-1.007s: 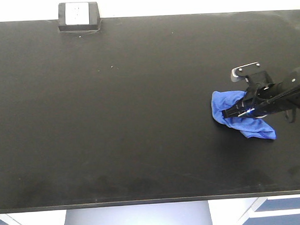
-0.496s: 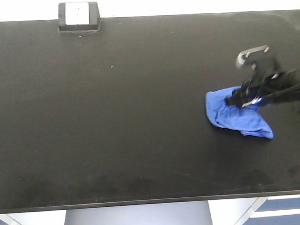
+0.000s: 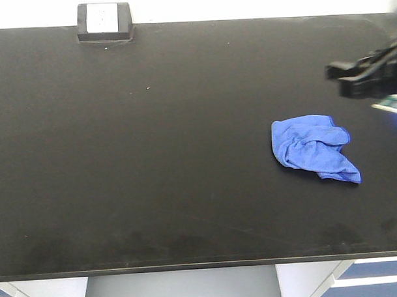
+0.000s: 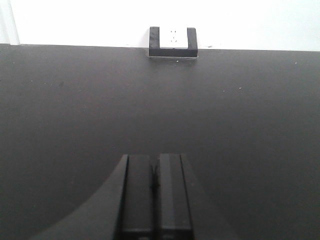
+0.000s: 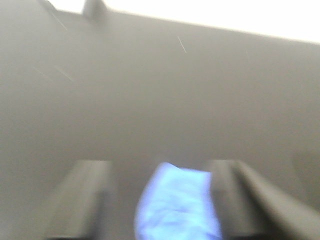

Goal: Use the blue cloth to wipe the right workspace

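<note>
Over the last second the right gripper (image 3: pixel 369 77) had left the blue cloth (image 3: pixel 314 149): from lying across the crumpled fabric it had risen and pulled back toward the far right edge of the front view, where it showed only as a dark, blurred shape well apart from the cloth. The cloth itself had shifted slightly leftward before that withdrawal and then lay released, a wrinkled heap flat on the right workspace (image 3: pixel 186 155), toward the right side and roughly midway between the front and back edges.

In the right wrist view the picture was smeared by motion, yet the two fingers (image 5: pixel 82 200) stood wide apart with the cloth (image 5: pixel 177 205) visible between and beyond them, held by nothing. The left gripper (image 4: pixel 155 195) rested low over the benchtop (image 4: pixel 160 100) with its jaws pressed together and nothing between them, facing the socket box (image 4: pixel 173 41) at the back wall.

This read as a let-go after a wiping stroke, either the end of the wiping or a pause before a fresh grasp. Faint smudges along the near edge of the bench suggested that part of the surface might not have been covered, so whether the task was finished could not be told.
</note>
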